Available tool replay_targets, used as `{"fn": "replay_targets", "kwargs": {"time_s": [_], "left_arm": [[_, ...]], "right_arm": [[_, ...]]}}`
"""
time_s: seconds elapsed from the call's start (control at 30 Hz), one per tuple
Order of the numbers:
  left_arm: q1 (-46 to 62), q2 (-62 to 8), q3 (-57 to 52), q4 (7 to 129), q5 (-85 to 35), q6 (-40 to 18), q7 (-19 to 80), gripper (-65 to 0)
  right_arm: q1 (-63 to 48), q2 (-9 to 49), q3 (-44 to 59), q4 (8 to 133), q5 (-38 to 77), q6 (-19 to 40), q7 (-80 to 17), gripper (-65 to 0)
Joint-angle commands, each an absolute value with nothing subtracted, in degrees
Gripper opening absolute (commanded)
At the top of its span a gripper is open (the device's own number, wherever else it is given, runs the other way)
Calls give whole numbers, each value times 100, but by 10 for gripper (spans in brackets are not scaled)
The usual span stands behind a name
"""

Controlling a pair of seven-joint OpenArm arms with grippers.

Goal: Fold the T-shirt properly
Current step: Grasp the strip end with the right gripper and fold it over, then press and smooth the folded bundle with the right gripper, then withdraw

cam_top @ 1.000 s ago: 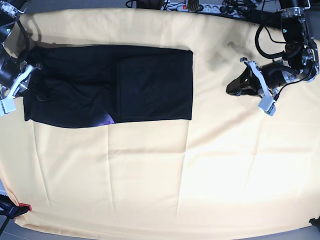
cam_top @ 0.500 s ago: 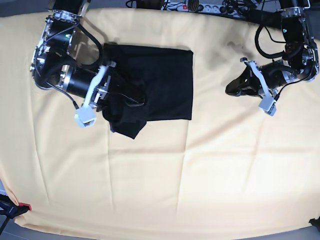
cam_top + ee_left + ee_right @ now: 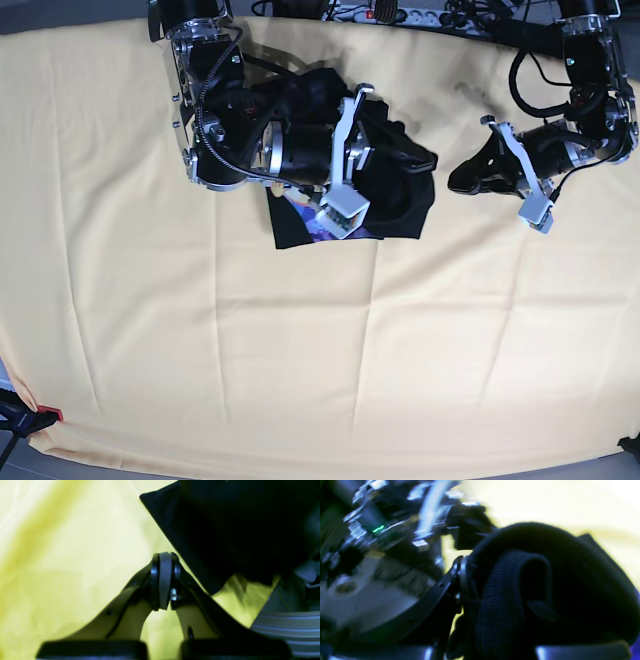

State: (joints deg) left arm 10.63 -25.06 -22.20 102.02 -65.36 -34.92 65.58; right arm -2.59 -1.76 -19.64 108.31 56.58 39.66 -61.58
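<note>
The T-shirt (image 3: 400, 205) was seen in the upper middle of the base view, bunched into a compact dark bundle on the pale yellow cloth (image 3: 200, 350), much of it hidden beneath the arm reaching in from the upper left. The right gripper (image 3: 420, 158) was closed on a fold of the black fabric, which in the right wrist view was shown rolled thickly between the jaws. A little purple print was exposed at the bundle's lower edge. The left gripper (image 3: 462, 178) was held at the upper right of the base view, just clear of the shirt, with its jaws pressed together on nothing; in its own wrist view a corner of the black fabric was seen nearby but untouched.

The fold was judged to be mid-way: one end had been carried across the rest, but the layer was not yet laid down or released, and the edges looked uneven. Flattening and squaring were judged to remain.
</note>
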Motion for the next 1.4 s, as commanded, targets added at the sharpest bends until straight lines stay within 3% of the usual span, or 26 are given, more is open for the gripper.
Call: {"fn": "replay_targets", "kwargs": {"time_s": [0.0, 0.3, 0.33, 0.4, 0.43, 0.47, 0.5, 0.6, 0.63, 0.67, 0.77, 0.87, 1.13, 1.37], "left_arm": [[1013, -2589, -2263, 10289, -6657, -3514, 6431, -650], [1011, -2589, -2263, 10289, -6648, -3511, 6449, -650], [1013, -2589, -2263, 10289, -6648, -3511, 6451, -650], [1013, -2589, -2263, 10289, -6646, -3511, 6482, -650], [1013, -2589, -2263, 10289, -6646, -3511, 6495, -650], [1013, -2589, -2263, 10289, -6648, -3511, 6493, -650], [1013, -2589, -2263, 10289, -6648, -3511, 6493, -650], [1011, -2591, -2263, 10289, -6650, -3511, 6488, -650], [1011, -2591, -2263, 10289, -6648, -3511, 6490, -650], [1013, -2600, -2263, 10289, -6646, -3511, 6493, -650], [1011, -2735, -2263, 10289, -6648, -3511, 6558, -650], [1007, -2941, -2263, 10289, -6650, -3511, 6554, -650], [996, -3020, -2263, 10289, -6648, -3511, 6563, -650], [996, -3020, -2263, 10289, -6648, -3514, 6558, -650]], "right_arm": [[-73, -224, -2099, 10925, 5870, 4000, -5996, -168], [429, -220, -1933, 10923, 3142, 3839, -5356, -190], [427, -220, -1885, 10923, 3033, 3806, -5284, -290], [429, -222, -1865, 10923, 2858, 3704, -5262, -608], [429, -222, -1865, 10923, 2867, 3677, -5262, -650], [432, -224, -1865, 10925, 2893, 3570, -5247, -636], [432, -222, -1865, 10923, 3022, 3474, -5249, -571], [429, -222, -1887, 10923, 3745, 3492, -5251, -236], [432, -224, -1887, 10925, 3876, 3642, -5249, -160], [438, -222, -1885, 10925, 3872, 3782, -5251, -129], [473, -222, -1885, 10925, 3000, 3813, -5273, -127], [458, -158, -1885, 10925, 2056, 3389, -5400, -127], [456, -110, -1885, 10927, 2093, 3111, -5424, -124], [445, -110, -1885, 10930, 2106, 3284, -5039, -125]]}}
